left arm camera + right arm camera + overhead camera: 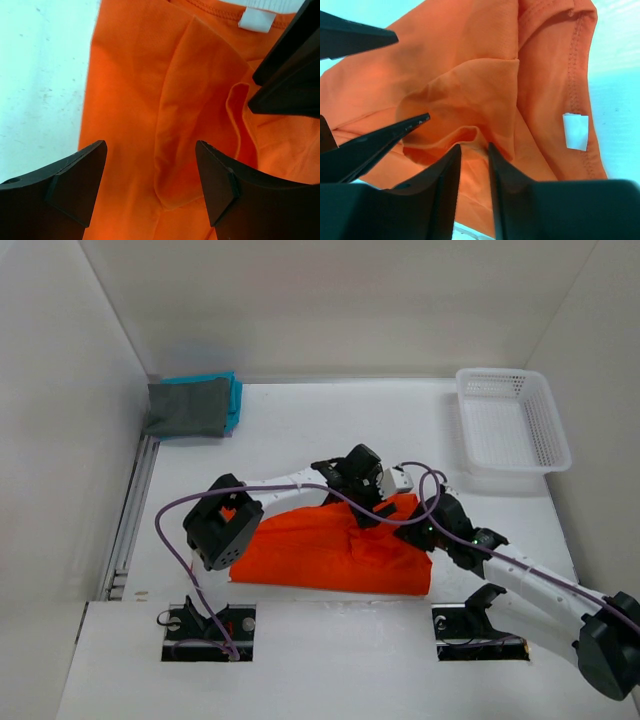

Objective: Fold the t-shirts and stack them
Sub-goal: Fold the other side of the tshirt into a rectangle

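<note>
On the white table [330,420], right gripper [474,147] pinches the orange t-shirt [320,552], left gripper [150,150] gapes; the shallow bite could slip.

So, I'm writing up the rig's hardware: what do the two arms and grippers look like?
Both the left arm and right arm have white tubular links joined by black joint housings, each trailed by a purple cable. The left gripper and right gripper have black, wedge-shaped fingers.

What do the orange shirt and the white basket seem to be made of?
The orange t-shirt: soft matte knit cloth, perhaps cotton; it creases loosely and shows stitched hems. The basket: stiff white plastic, by its look; moulded mesh with small regular holes.
</note>
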`<action>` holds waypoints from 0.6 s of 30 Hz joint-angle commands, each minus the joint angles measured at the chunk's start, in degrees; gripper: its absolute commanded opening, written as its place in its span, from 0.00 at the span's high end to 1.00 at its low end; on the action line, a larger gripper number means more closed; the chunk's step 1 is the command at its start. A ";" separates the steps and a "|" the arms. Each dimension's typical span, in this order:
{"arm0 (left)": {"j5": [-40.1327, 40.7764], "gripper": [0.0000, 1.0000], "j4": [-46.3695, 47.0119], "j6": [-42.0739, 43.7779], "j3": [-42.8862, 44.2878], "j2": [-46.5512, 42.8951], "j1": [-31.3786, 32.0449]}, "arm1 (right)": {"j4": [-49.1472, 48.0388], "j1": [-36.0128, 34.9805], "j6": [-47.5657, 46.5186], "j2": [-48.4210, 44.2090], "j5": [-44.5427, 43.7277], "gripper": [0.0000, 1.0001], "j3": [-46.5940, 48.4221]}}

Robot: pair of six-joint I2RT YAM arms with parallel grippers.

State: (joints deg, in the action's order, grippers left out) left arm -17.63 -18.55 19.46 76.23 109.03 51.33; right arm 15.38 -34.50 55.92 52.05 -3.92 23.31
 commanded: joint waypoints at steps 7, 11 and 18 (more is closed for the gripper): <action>0.14 0.30 -0.26 0.75 -1.26 -0.22 0.39 | -4.04 0.27 1.12 1.12 1.20 0.83 -1.60; 1.54 0.21 -0.87 1.63 0.49 -3.03 -0.75 | -4.04 0.53 1.38 0.42 1.02 0.94 -2.04; -1.96 0.13 -11.76 7.60 6.04 -4.62 -0.58 | -4.04 1.50 1.12 0.51 0.94 0.99 -1.34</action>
State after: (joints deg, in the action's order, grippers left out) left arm -17.06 -25.12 23.27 79.22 109.06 50.52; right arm 14.48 -33.71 56.80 53.28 -2.70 21.54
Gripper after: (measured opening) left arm 0.867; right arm 0.020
